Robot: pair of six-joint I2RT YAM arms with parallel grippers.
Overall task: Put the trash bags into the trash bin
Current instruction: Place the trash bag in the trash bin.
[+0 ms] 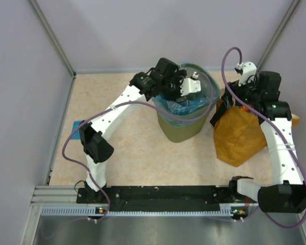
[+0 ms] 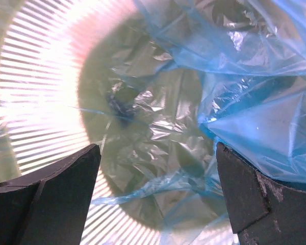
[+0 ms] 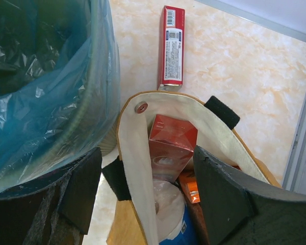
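Crinkly translucent blue bag drapes inside the green wire-mesh bin, upper centre; left gripper and right gripper both spread, empty.

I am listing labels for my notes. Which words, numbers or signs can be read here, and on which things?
Nothing is readable.
Flat red box on the table: white label with a square code and lines of print, too small to read.
Red carton inside the orange sack: a faint mark, too blurred to read.
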